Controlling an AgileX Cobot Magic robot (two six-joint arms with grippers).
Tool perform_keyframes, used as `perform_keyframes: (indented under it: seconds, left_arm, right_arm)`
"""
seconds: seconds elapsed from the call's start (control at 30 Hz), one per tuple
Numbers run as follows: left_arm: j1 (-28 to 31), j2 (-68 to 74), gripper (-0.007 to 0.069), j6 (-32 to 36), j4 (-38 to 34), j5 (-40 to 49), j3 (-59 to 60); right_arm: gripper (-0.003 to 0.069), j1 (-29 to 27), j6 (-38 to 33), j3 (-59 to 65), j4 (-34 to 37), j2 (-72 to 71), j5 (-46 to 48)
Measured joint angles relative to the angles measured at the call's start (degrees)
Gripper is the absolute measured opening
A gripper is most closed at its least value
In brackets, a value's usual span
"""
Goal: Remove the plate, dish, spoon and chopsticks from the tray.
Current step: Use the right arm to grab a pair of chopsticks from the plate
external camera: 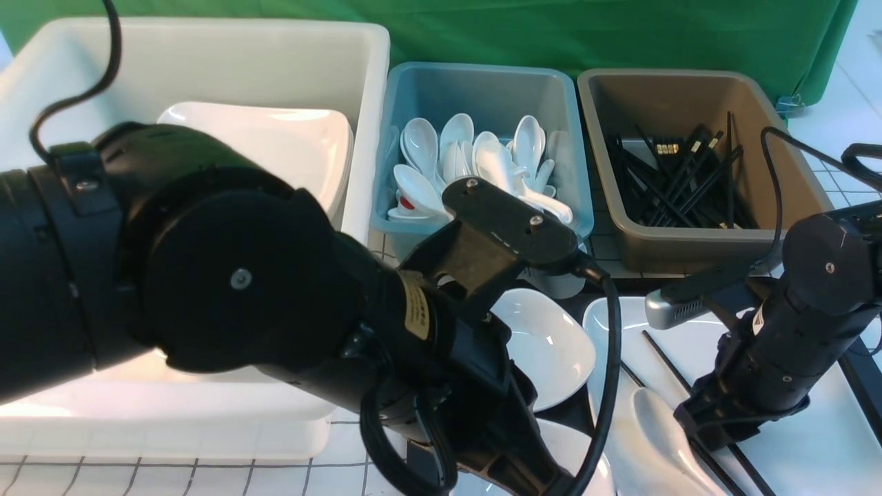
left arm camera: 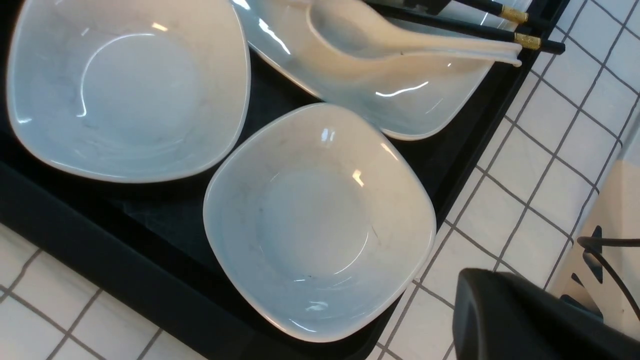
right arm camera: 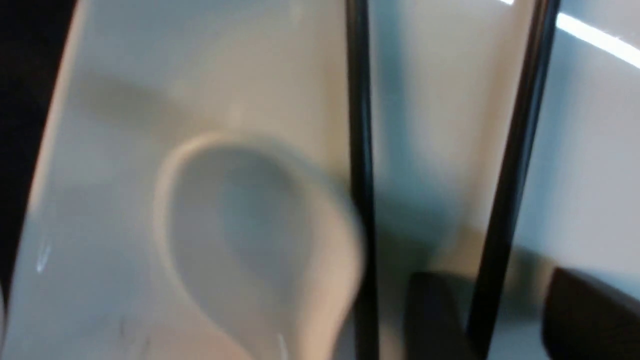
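In the front view, the tray is sitting at the robot's one o'clock. The plate is lying on the tray's right half and carrying the spoon and the chopsticks, whose far ends are pointing toward eleven o'clock. The right gripper is sitting low on the plate at three o'clock of the spoon, over the sticks, with its tips hiding behind its own body. At twelve o'clock of it, the brown tub is holding more black sticks. That is probably why this arm is being given the pair. The left arm is hanging at nine o'clock of the plate beside the near dish. The white tub on its side is already holding crockery.

In the left wrist view, the left gripper is showing only as a dark corner. It is clenched, and nothing is showing in it. It is hovering over the tiled tabletop just beside the near dish, apart from its rim. I am judging that dish to be its likely target.

The right wrist view is blurring, but the two fingers are standing apart with one chopstick running between them. A gap is showing on one side, so nothing is being gripped. The other stick is lying outside the jaws, touching the edge of the spoon's bowl. In my judgement, closing here is risking a catch of one stick only.
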Motion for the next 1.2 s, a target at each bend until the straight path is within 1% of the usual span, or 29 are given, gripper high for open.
perform_keyframes:
  seconds: [0.07, 0.17, 0.53, 0.93, 1.07, 1.17, 1.2]
  left_arm:
    - [0.00, 0.00, -0.0003, -0.05, 0.00, 0.00, 0.00]
    - [0.00, 0.00, -0.0003, -0.05, 0.00, 0.00, 0.00]
    - [0.00, 0.00, -0.0003, -0.05, 0.14, -0.92, 0.00]
    - [0.00, 0.00, -0.0003, -0.05, 0.22, -2.20, 0.00]
    - [-0.06, 0.23, -0.0003, 0.43, -0.34, -4.28, 0.00]
    - [-1.20, 1.84, -0.0003, 4.22, -1.35, -5.17, -0.04]
    - [-1.31, 2.00, -0.0003, 4.45, -1.35, -5.24, -0.04]
  right_arm:
    - [0.0430, 0.00, 0.00, -0.32, 0.00, 0.13, 1.81]
    - [0.0459, 0.00, 0.22, -1.58, 0.00, 0.13, 5.28]
    - [0.0468, 0.00, 1.46, -2.83, 0.00, 0.13, 10.39]
    - [0.0475, 0.00, 1.65, -2.83, 0.75, -0.68, 11.46]
    - [0.0528, 0.00, 1.71, -2.83, 0.91, -3.94, 11.19]
    - [0.0559, 0.00, 1.71, -2.83, 0.97, -4.86, 10.71]
    - [0.0559, 0.00, 1.71, -2.83, 1.03, -4.88, 10.71]
